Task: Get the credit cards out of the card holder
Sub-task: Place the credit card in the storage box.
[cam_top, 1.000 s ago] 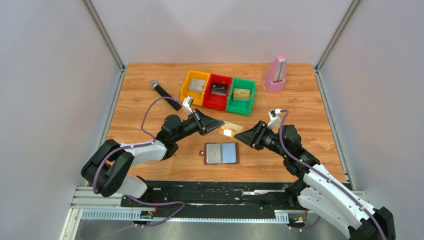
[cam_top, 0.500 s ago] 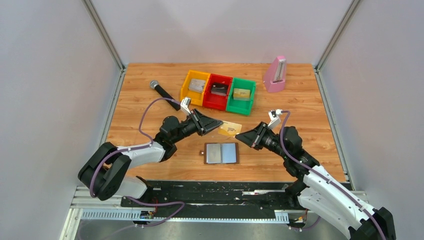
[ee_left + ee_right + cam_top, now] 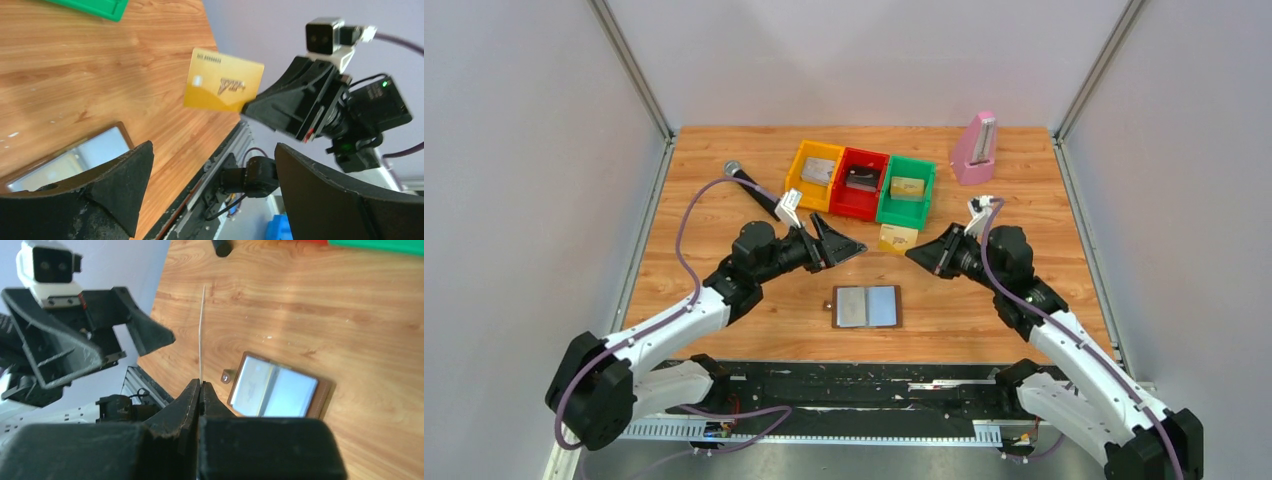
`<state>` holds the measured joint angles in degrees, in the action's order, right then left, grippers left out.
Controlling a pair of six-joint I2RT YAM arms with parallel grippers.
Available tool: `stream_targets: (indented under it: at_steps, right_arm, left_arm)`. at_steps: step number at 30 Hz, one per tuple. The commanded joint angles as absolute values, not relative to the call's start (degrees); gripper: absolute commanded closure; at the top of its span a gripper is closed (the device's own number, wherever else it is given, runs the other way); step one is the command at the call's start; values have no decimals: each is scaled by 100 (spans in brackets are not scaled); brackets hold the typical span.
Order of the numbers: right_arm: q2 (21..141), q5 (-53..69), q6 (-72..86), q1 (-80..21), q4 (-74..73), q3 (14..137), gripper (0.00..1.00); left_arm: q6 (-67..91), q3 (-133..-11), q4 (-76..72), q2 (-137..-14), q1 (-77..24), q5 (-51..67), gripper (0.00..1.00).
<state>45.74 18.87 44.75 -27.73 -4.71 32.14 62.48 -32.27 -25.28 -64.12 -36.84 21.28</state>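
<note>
My right tool [image 3: 913, 254] is pressed together on one short end of a gold card [image 3: 897, 238]. It holds the card in the air, and from above the card sits just at 6 o'clock of the green bin [image 3: 906, 192]. My left tool [image 3: 846, 244] stands spread wide with nothing in it, at 9 o'clock of the card and apart from it.

From above, the card is only a small yellow patch. My left wrist view shows its printed face with the chip and lettering. There its long axis runs roughly 9 to 3, with my right tool's tip on the 3 o'clock end. My right wrist view shows the same card edge-on, a thin pale line pointing to 12 o'clock out of my closed fingers.

The card holder [image 3: 865, 307] lies open and flat on the desk [image 3: 1044, 200], at 6 o'clock of the card and between my two arms. Its long axis runs 9 to 3, both silvery panels face up, and its snap tab [image 3: 828, 305] is on the 9 o'clock side.
</note>
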Motion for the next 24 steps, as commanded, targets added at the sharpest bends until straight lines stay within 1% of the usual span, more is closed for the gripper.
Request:
stream_targets:
  at_steps: [1, 4, 6, 9, 13, 17, 24]
  right_arm:
    - [5098, 2655, 3842, -2229, -657, 3888, 100]
    - [5519, 2958, 3626, -1845, -760, 4259, 100]
    - [5858, 3021, 3405, -1584, -915, 4543, 100]
    - [6444, 3153, 3079, -1202, -1039, 4935, 100]
    - [7451, 3215, 2655, -770, -1214, 5456, 100]
    - [8411, 3295, 2477, -570, -1367, 6198, 100]
    - [9768, 3216, 2388, -527, -1739, 7461, 100]
  left_arm:
    - [4993, -3748, -663, -5958, -3718, 1807, 1]
    - [4610, -3990, -134, -5889, -3716, 1763, 0]
    - [4305, -4255, 489, -5948, -3717, 1760, 0]
    - [3806, -4694, 1260, -6159, -3720, 1878, 0]
    - [3338, -5087, 1931, -6507, -3718, 2120, 0]
    - [3060, -5251, 2253, -6661, -3718, 2257, 0]
    - [2769, -5283, 2577, -6594, -3715, 2119, 0]
